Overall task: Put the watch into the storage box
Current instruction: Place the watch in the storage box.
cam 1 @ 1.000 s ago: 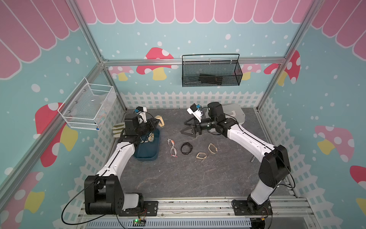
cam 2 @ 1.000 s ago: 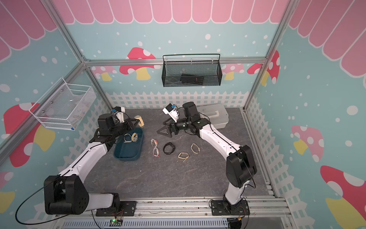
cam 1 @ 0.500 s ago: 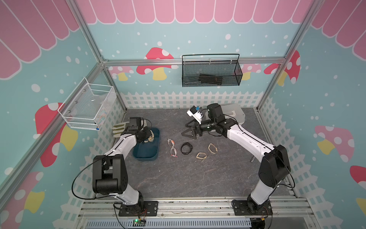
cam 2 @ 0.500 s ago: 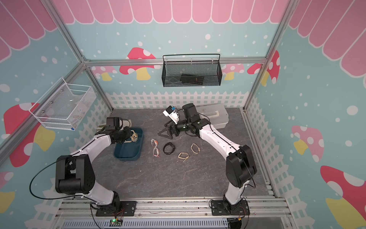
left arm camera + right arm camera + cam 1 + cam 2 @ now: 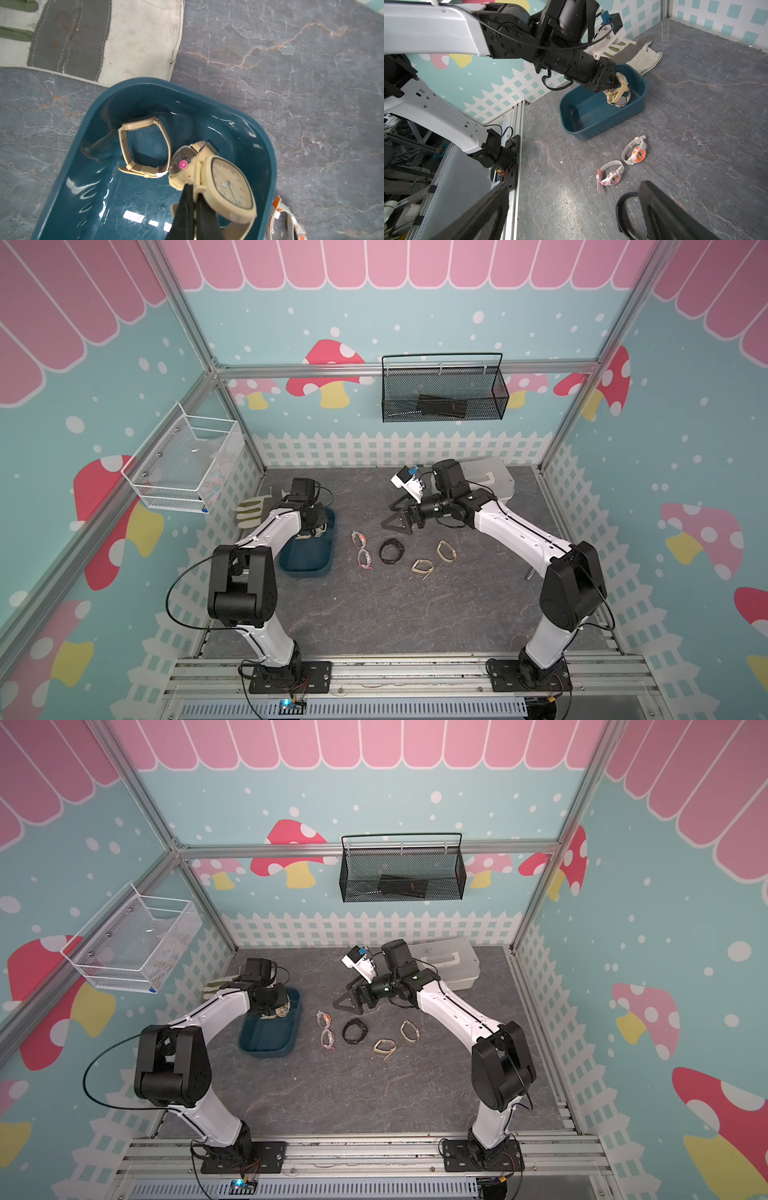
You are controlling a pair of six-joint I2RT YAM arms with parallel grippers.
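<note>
The left gripper (image 5: 194,193), jaws pinched tight, is holding the beige watch (image 5: 228,188) by its strap just beside the case; the watch is hanging tilted over the interior of the storage box (image 5: 270,158), at the end nearest the work glove (image 5: 104,37), so the drop lies straight below and the left arm is judged the nearer; the box's long axis is running from that glove end toward the robot's base; a second beige watch (image 5: 143,145) is lying on the box floor, and whether the held one is touching it cannot be told; the right gripper (image 5: 395,516) is hovering wide apart and empty near the black watch (image 5: 391,551), well apart from the box; in both top views the left wrist is hiding the grip.
</note>
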